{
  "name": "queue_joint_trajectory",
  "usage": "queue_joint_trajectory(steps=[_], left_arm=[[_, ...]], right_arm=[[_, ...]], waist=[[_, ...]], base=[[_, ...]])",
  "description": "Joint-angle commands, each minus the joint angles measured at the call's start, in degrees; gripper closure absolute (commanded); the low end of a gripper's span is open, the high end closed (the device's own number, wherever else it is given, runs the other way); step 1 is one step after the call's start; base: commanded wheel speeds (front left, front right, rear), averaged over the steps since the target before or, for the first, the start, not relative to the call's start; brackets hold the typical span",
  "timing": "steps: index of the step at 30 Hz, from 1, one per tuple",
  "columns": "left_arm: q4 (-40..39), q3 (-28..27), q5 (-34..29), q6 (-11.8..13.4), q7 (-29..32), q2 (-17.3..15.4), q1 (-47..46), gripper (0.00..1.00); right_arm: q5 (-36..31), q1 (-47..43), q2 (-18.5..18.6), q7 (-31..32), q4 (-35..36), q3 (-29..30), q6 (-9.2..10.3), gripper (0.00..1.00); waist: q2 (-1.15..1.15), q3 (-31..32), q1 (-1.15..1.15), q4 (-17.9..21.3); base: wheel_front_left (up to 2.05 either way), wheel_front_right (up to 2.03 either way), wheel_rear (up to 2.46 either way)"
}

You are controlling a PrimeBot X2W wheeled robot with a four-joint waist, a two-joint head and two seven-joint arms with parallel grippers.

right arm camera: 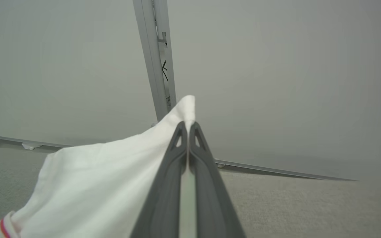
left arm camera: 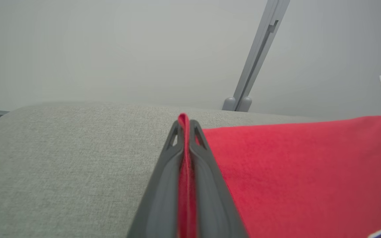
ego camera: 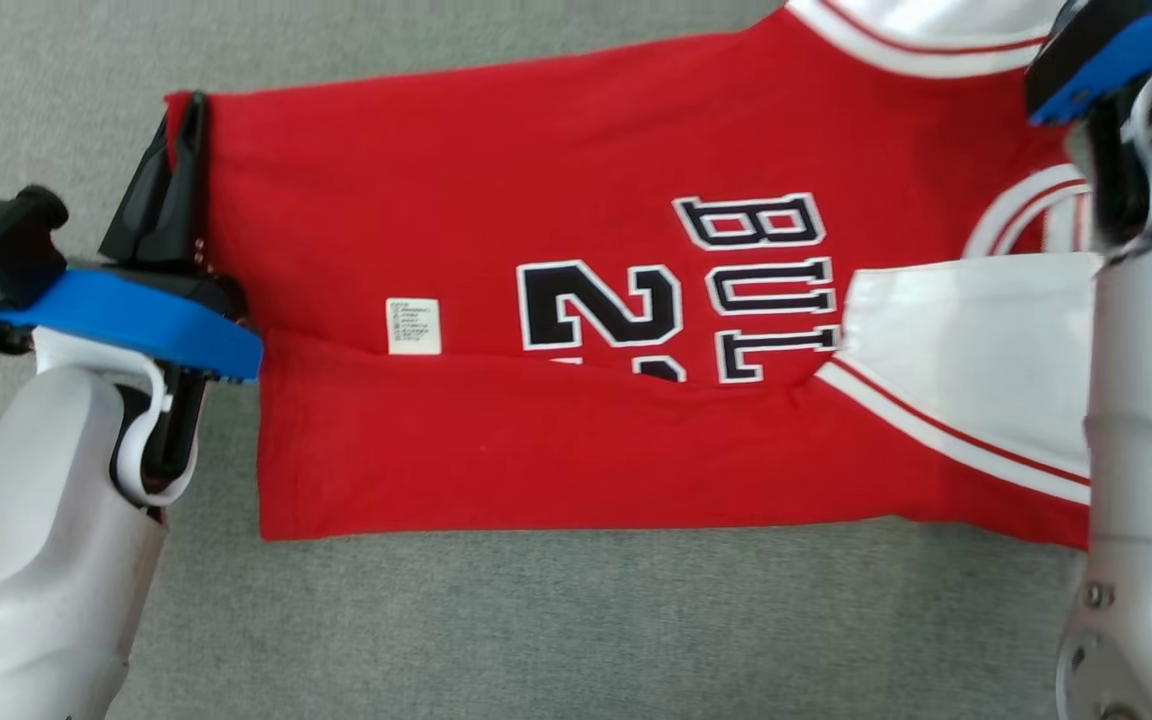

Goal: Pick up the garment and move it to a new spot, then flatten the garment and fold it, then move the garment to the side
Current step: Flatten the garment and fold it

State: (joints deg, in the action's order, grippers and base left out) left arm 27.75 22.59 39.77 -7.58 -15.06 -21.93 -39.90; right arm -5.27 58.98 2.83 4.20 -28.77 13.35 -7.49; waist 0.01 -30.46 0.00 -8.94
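Currently, item one: the red garment (ego camera: 576,180) is lying spread over the grey worktop (ego camera: 576,620), with its hem pointing to 9 o'clock and its white-trimmed end to 3 o'clock in the head view. Its near flap is lying folded over the lower part of the dark lettering (ego camera: 766,285). A white label (ego camera: 414,326) is showing at the fold line.

Item two: the left claw (left arm camera: 185,124), at 10 o'clock of the garment, is pinching the red hem corner, with cloth showing between the closed fingers.

Item three: the right claw (right arm camera: 187,127), at 2 o'clock, is gripping a white part of the garment, and the cloth is draping away to 8 o'clock in its wrist view.

Item four: a metal post (left arm camera: 256,56) is standing behind the worktop.
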Motion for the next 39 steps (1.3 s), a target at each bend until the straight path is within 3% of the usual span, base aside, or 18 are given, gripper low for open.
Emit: queue_joint_trajectory(steps=[1,13,24,25,26,27,28,39], left_arm=[[0.1,-0.8,-0.7,0.1,-0.1,-0.6,1.1,1.00],[4.6,-3.0,-2.4,0.1,-0.1,-0.5,11.7,1.00],[9.2,-2.8,-3.0,0.1,-0.1,2.0,18.8,1.00],[9.9,-3.3,-3.0,0.1,-0.1,2.6,19.0,0.62],[10.2,-3.7,-3.2,0.1,-0.1,2.9,19.4,0.15],[10.6,-4.1,-3.4,0.1,-0.1,3.3,19.7,0.00],[10.7,-4.8,-3.9,0.1,-0.1,3.5,19.9,0.00],[8.9,-11.3,-9.9,0.1,-0.1,7.9,23.0,0.00]], right_arm=[[1.7,-2.3,0.1,-1.3,0.0,-1.1,0.00,1.00],[18.0,-25.1,0.2,-7.4,5.9,-8.9,0.00,1.00],[22.5,-36.5,0.2,-6.9,4.5,-10.5,0.00,1.00],[23.1,-36.8,0.2,-6.7,3.5,-10.4,0.00,1.00],[23.4,-36.9,0.2,-6.3,2.6,-10.4,0.00,0.83],[23.8,-36.8,0.2,-6.5,2.0,-10.6,-0.01,0.24],[23.8,-36.5,0.2,-6.9,1.4,-10.2,0.00,0.00],[19.7,-33.7,0.2,-6.9,-6.8,-6.9,0.00,0.00]], waist=[[-0.01,3.4,0.00,3.1],[-0.01,12.2,0.00,8.6],[-0.01,14.9,0.00,9.7],[-0.01,14.8,0.00,9.6],[-0.01,14.8,0.00,9.4],[-0.01,14.9,0.00,9.2],[-0.01,14.9,0.00,8.9],[-0.01,15.8,0.00,4.5]], base=[[0.00,0.00,0.00],[0.00,0.00,0.00],[0.00,0.00,0.00],[0.00,0.00,0.00],[0.00,0.00,0.00],[0.00,0.00,0.00],[0.00,0.00,0.00],[0.00,0.00,0.00]])
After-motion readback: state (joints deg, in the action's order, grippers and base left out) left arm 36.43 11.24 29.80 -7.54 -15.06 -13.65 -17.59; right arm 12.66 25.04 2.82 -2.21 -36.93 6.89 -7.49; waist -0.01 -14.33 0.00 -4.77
